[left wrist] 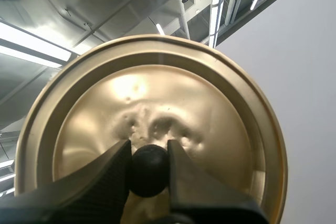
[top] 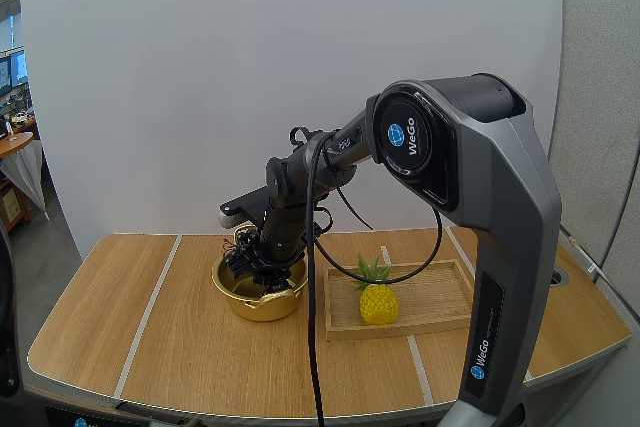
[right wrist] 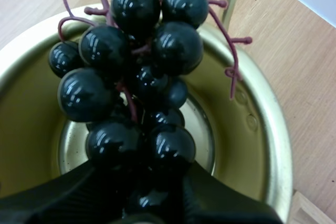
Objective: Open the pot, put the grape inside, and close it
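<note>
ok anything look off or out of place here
Nothing spilled or askew. The one odd item is a pineapple sitting on the wooden tray, no part of the task. The lid looks dimpled around its knob, possibly dents or just reflections.

pot (top: 262, 305): gold, round, upright, lid off. It sits directly under the right gripper (right wrist: 144, 195), mouth facing the claw, inside wall (right wrist: 236, 145) shiny, with a loop handle on the rim beyond the fingertips.
grapes (right wrist: 136, 77): dark glossy bunch with reddish stems. One end is pinched between the right gripper's fingers and the rest sticks out past the tips, over the pot's mouth.
lid (left wrist: 157, 103): gold, round, off the pot. Its black ball knob (left wrist: 149, 170) is clamped in the left gripper (left wrist: 148, 150), top face towards that claw, with small dents around the knob.
</note>
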You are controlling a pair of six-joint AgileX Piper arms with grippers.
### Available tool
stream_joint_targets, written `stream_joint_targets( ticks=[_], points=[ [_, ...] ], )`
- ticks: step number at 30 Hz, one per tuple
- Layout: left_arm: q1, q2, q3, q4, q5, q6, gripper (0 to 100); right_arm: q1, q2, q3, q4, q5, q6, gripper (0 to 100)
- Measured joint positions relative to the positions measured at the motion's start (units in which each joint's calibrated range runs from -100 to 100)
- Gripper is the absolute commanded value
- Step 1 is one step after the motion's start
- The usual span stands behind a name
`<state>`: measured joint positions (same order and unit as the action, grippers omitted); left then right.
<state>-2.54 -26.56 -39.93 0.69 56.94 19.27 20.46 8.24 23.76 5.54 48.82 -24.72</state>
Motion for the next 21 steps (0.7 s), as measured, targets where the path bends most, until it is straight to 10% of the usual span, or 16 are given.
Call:
stream_joint_targets(
  ticks=[21],
  points=[
    [0.0,0.0,0.0,0.0,0.0,0.0,0,0.0,-12.9,0.0,0.5,3.0,0.0,100]
  ],
)
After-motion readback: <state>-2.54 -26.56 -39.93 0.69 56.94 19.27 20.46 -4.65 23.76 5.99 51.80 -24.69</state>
